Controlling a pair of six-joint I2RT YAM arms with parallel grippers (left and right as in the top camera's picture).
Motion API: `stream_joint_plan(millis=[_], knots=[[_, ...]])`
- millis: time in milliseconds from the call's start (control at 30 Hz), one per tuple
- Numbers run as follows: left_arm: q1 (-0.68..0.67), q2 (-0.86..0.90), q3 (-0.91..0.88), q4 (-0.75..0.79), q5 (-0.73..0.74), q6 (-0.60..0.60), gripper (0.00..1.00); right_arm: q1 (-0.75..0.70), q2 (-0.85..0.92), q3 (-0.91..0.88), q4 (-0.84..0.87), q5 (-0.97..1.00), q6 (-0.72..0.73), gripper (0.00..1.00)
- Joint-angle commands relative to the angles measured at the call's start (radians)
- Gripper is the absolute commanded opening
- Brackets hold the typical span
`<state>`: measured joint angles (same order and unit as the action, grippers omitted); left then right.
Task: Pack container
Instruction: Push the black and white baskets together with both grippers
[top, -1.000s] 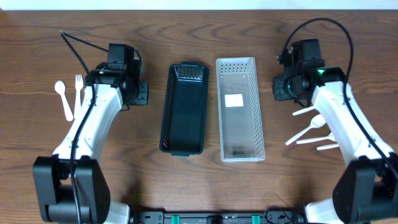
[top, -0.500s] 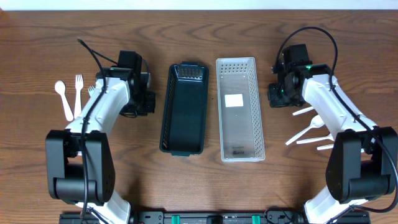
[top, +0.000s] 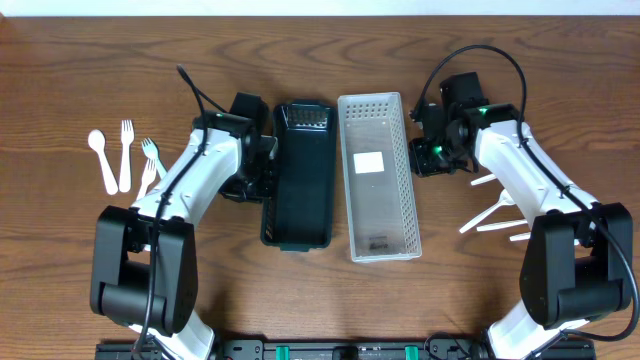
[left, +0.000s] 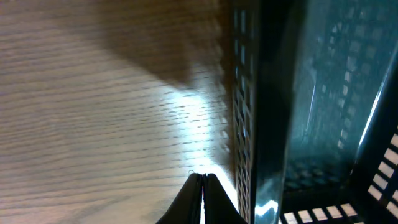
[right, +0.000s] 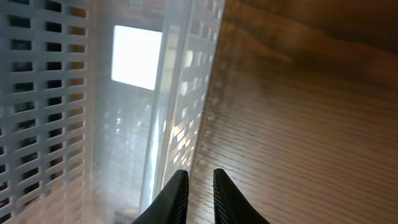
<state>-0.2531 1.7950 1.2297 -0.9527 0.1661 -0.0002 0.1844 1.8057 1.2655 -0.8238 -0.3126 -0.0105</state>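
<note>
Both bins are empty, and neither gripper is near the cutlery meant to go in them. The black bin (top: 297, 190) and the white bin (top: 380, 215) lie side by side mid-table, just beside each other. A spoon (top: 101, 158) and forks (top: 125, 152) sit close together at the far left, and more white utensils (top: 492, 210) lie at the right.

The left gripper (left: 203, 180) is fully closed with nothing in it, low over the table (top: 200, 300) and just beside the black bin's left wall. I cannot tell whether it touches the wall. The main risk here is a shove: any drift to the right would push the black bin into the white one and knock both askew. With its jaws closed it cannot pick anything up until it opens.

The right gripper (right: 200, 177) has its jaws slightly apart and empty, right beside the white bin's right wall. Its tips could catch in the perforations or ride onto the rim, dragging or tipping the bin. That bin already looks a little skewed.

The flat cutlery could also go wrong later, since thin handles on bare wood can slide away under the fingers.
</note>
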Motion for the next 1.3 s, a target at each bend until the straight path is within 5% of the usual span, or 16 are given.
stream_joint_plan(millis=[0, 1267], knots=[[-0.006, 0.006, 0.018, -0.007, 0.010, -0.005, 0.06, 0.015, 0.003, 0.013, 0.000, -0.047, -0.029, 0.17], [-0.006, 0.005, 0.018, -0.061, 0.011, -0.004, 0.06, 0.015, 0.003, 0.013, 0.005, -0.036, -0.029, 0.20]])
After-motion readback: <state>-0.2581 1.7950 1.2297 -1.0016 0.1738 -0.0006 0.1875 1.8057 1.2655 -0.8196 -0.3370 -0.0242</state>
